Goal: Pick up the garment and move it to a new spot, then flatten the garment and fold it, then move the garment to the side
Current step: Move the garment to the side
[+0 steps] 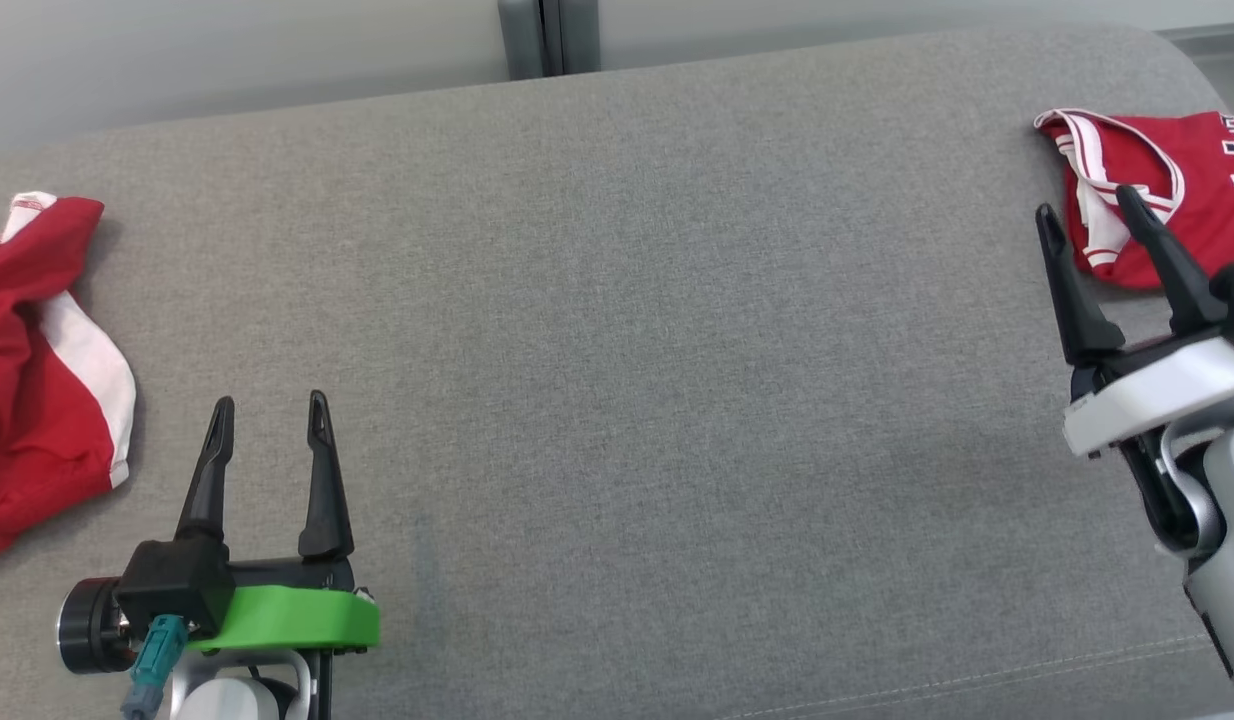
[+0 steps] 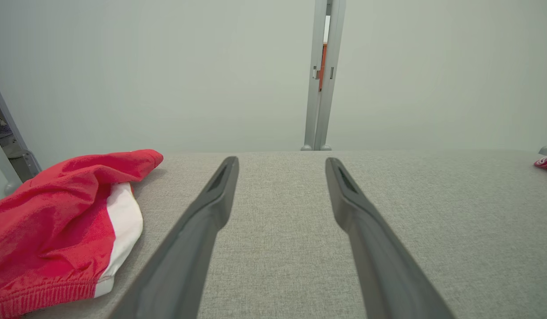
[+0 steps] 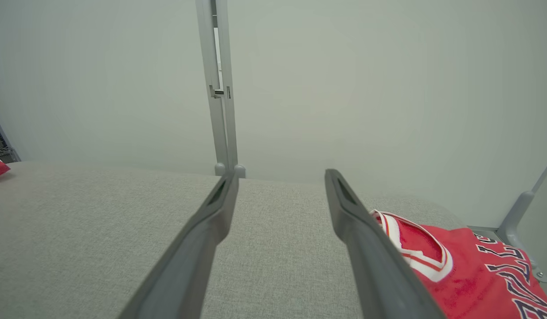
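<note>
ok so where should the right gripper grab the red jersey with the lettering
Probably the white-trimmed opening at the end of the red jersey nearest the open right gripper. That edge is rumpled and stands up a little, so come in low from the bare cushion side and pinch across the trim; the lettered part lies flatter.

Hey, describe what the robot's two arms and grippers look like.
The left gripper and right gripper each have two long, tapered black jaws. The left has a black block, a bright green bracket and a teal plug. The right has a white collar on a pale grey forearm.
</note>
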Motion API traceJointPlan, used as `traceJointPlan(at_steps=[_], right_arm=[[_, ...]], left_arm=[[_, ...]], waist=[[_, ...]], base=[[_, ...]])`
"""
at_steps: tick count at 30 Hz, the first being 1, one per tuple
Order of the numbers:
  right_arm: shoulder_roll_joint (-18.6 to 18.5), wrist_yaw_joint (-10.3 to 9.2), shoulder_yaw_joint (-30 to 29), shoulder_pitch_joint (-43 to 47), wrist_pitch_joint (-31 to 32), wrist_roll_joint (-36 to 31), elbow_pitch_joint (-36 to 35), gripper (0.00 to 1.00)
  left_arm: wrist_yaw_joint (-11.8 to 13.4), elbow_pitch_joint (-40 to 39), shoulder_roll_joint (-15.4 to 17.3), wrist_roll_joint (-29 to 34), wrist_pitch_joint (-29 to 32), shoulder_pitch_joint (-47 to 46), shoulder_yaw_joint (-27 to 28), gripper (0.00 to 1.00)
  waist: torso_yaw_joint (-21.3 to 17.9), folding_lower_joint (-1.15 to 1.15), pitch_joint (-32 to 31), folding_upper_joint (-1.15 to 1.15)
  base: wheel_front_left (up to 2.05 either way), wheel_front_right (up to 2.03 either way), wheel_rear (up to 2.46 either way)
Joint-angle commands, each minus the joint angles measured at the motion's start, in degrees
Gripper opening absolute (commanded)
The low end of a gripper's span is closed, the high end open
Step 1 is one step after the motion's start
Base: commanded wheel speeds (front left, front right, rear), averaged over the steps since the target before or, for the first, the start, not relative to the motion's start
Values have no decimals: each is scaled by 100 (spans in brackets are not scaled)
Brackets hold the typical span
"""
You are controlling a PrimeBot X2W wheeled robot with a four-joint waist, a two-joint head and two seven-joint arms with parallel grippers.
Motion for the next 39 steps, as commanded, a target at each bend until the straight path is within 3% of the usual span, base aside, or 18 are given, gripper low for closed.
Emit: traceJointPlan(at_steps=[1, 17, 29, 39], right_arm=[[61, -11, -121, 216, -15, -57, -99, 100], [962, -11, -895, 2170, 44, -272, -1137, 100], [1483, -10, -1045, 2689, 86, -566, -1368, 100], [1680, -10, -1127, 2810, 175, -779, -1435, 100]], left_arm=[[-15, 34, -9, -33, -15, 89, 44, 100], [-224, 355, -58, -8, -15, 277, 249, 100], [-329, 564, -87, 41, -15, 282, 269, 100], [-331, 633, -100, 96, -16, 354, 354, 100]], waist=[[103, 0, -219, 0], [240, 0, -614, 0], [370, 0, -754, 0], [388, 0, -859, 0]], base=[[0, 0, 0], [0, 0, 0], [0, 0, 0], [0, 0, 0]])
